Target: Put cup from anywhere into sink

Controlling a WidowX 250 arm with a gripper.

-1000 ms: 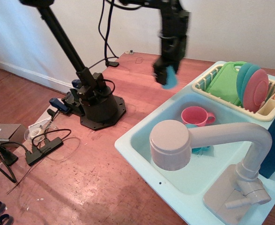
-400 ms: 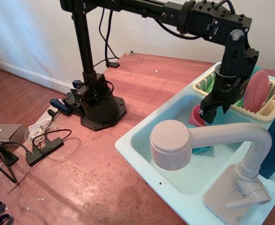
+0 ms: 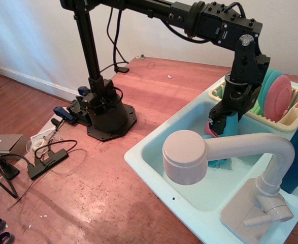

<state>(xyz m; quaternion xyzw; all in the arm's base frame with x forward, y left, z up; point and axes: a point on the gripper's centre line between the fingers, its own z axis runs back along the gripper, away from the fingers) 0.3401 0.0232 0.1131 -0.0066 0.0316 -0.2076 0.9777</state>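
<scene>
The sink (image 3: 154,152) is a pale mint-green basin at the right, with a large beige-grey faucet (image 3: 189,155) in front. My gripper (image 3: 219,124) hangs low inside the basin at its back, pointing down. It is shut on the light-blue cup (image 3: 231,123), which shows just right of the fingers, inside the sink. The pink cup (image 3: 208,131) stands right under the gripper and is mostly hidden by it. I cannot tell whether the blue cup touches the basin floor.
A cream dish rack (image 3: 286,119) with a pink plate (image 3: 278,99) and green plates stands behind the sink. A teal item (image 3: 219,163) lies in the basin under the faucet head. The arm's black base (image 3: 108,117) and cables (image 3: 47,152) are on the wooden table at the left.
The gripper carried the blue cup from mid-air left of the sink down into the basin beside the pink cup. Since 0.4 s ago it shifted slightly left, and the cup now shows.
</scene>
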